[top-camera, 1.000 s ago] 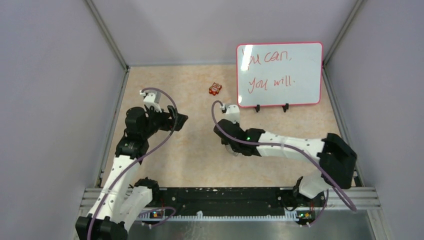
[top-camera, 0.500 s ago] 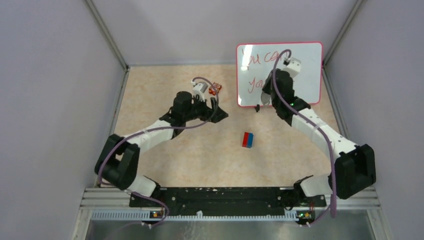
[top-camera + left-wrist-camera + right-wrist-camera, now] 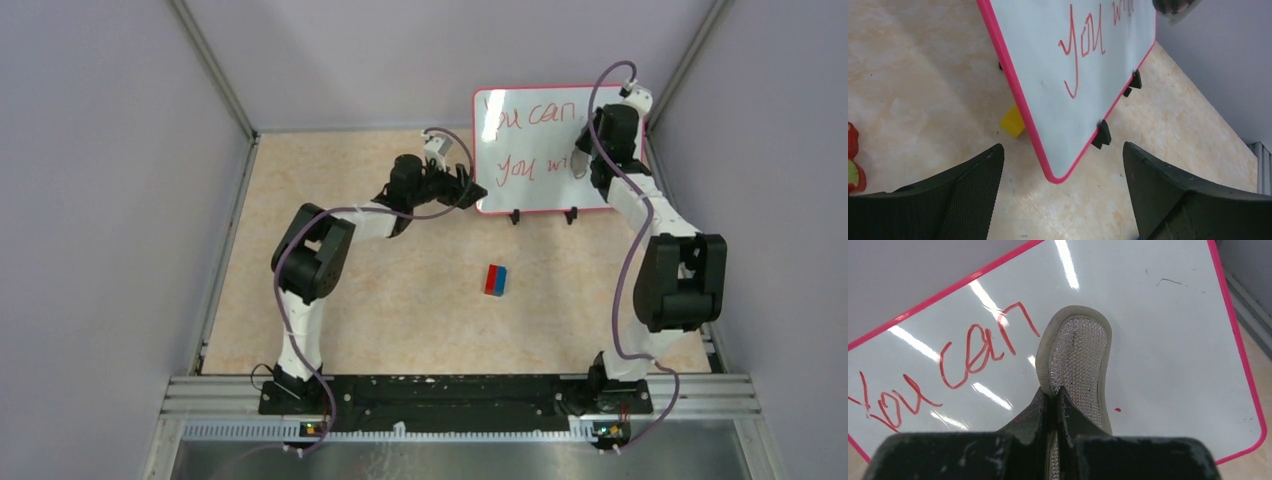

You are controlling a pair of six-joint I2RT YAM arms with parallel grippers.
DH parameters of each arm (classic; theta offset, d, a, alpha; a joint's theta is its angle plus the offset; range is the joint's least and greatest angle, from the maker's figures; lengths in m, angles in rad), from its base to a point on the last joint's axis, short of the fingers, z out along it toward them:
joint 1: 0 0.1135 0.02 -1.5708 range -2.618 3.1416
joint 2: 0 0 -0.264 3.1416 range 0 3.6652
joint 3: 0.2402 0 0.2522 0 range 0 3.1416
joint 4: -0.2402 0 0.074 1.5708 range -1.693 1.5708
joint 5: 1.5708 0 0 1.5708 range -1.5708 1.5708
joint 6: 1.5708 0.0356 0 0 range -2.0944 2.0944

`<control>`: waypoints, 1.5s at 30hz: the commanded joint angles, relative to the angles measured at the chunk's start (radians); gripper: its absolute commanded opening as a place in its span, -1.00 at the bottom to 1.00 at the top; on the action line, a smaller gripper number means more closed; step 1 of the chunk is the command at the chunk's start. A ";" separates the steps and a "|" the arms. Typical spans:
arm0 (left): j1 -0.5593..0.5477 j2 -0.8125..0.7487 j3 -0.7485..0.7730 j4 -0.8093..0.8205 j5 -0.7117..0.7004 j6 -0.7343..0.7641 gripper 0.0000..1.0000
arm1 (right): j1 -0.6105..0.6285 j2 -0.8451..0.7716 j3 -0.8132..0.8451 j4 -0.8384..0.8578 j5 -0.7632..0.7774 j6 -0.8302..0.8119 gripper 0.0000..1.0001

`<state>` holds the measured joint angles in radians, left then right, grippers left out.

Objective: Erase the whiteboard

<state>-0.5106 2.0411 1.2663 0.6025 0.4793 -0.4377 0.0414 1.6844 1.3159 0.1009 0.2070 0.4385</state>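
Room: a beige marbled table [image 3: 400, 300] boxed in by plain grey walls [image 3: 100, 200].
Whiteboard [image 3: 545, 140]: stands upright at the far right of the table, close to the back wall, on two small black feet [image 3: 515, 216]. It has a pink frame and rounded corners.
Writing: red script, "You can," on the upper line. The lower line starts "You w" and the rest is hidden behind the right arm.
Right gripper [image 3: 585, 160]: raised in front of the right half of the whiteboard, its fingers clamped tight on a grey-white mesh pad [image 3: 1078, 355].
Pad: lies over the whiteboard face just right of "can", with a small red dot beside it. Whether it presses on the surface cannot be told.
Left gripper [image 3: 462, 185]: low, just beside the whiteboard's lower left corner, fingers spread wide and grasping nothing. In the left wrist view that corner shows between them.
Yellow block [image 3: 1013, 121]: on the table just behind the whiteboard's left edge.
Red toy [image 3: 852, 167]: at the edge of the left wrist view, near the left finger.
Blue and red block [image 3: 496, 280]: on the table, well in front of the whiteboard.
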 commanded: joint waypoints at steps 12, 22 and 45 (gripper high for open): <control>-0.002 0.256 0.125 0.430 0.042 -0.148 0.32 | -0.105 0.071 0.050 -0.008 0.047 -0.212 -1.00; -0.002 0.313 0.167 0.461 0.112 -0.186 0.19 | -0.106 0.109 0.062 -0.013 0.027 -0.215 -1.00; 0.030 0.337 0.160 0.376 0.114 -0.167 -0.89 | -0.103 0.136 0.055 -0.031 0.029 -0.175 -1.00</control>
<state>-0.4976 2.3943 1.4250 1.0103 0.6395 -0.6819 -0.0608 1.8050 1.3373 0.0593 0.2348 0.2424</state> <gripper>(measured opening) 0.194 0.024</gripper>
